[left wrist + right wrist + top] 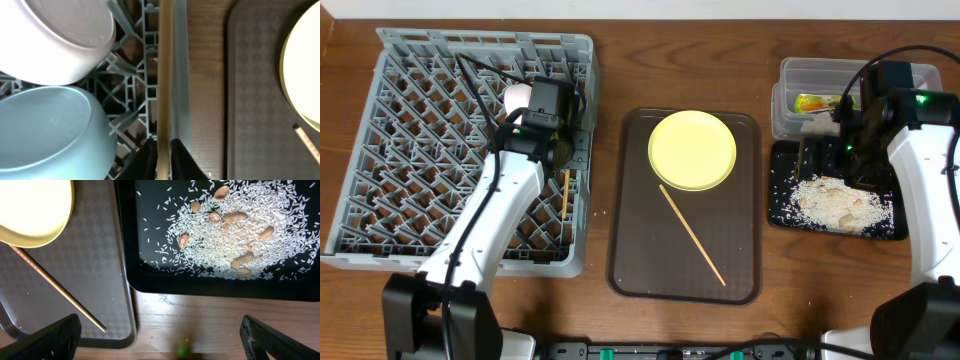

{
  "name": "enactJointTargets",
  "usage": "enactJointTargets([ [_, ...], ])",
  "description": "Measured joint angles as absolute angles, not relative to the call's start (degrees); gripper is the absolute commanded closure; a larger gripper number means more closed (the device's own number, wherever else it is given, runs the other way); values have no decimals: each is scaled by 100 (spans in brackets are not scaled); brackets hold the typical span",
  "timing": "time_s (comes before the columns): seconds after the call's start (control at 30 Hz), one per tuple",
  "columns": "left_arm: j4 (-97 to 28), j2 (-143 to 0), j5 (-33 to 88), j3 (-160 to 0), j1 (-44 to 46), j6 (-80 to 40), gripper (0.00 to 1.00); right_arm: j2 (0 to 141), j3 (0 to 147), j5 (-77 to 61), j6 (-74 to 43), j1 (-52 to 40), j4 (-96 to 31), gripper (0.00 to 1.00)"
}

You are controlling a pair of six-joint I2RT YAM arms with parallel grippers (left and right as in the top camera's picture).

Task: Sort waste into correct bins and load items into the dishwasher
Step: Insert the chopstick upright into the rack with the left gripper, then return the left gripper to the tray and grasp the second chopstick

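My left gripper is shut on a wooden chopstick, which stands along the right rim of the grey dishwasher rack. Beside it in the rack lie a white bowl and a light blue bowl. A yellow plate and a second chopstick lie on the brown tray. My right gripper is wide open and holds nothing. It hovers above the black tray, which holds rice crumbs and nut shells. The clear tub holds a yellow-green wrapper.
The brown tray lies between the rack and the two bins. A strip of bare wooden table shows in front of the black tray. A few stray grains lie on the table left of the brown tray.
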State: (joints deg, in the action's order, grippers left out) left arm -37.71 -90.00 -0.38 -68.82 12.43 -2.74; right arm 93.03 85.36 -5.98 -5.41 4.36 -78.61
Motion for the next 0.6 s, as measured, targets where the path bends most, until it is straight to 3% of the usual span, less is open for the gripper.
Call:
enactJointTargets([
  [0.07,-3708,-9015,-40,-6882,1240,-283,53,9303,8536,-598,-541,436,-7861,1],
  [0.3,-3743,-8680,327,-6882,1288,-495,49,9303,8536,-598,-543,436,-7861,1],
  [0.33,-3776,-8595,432,-6882,1323,-626,49,9303,8536,-598,-541,436,-7861,1],
  [0.43,-3955,-8425,744,-6884,1549,-1238,36,9303,8536,-598,-541,436,-7859,1],
  [0.6,-3999,-8556,996,-6875,2287,-2268,36,9303,8536,-598,-541,436,-7861,1],
])
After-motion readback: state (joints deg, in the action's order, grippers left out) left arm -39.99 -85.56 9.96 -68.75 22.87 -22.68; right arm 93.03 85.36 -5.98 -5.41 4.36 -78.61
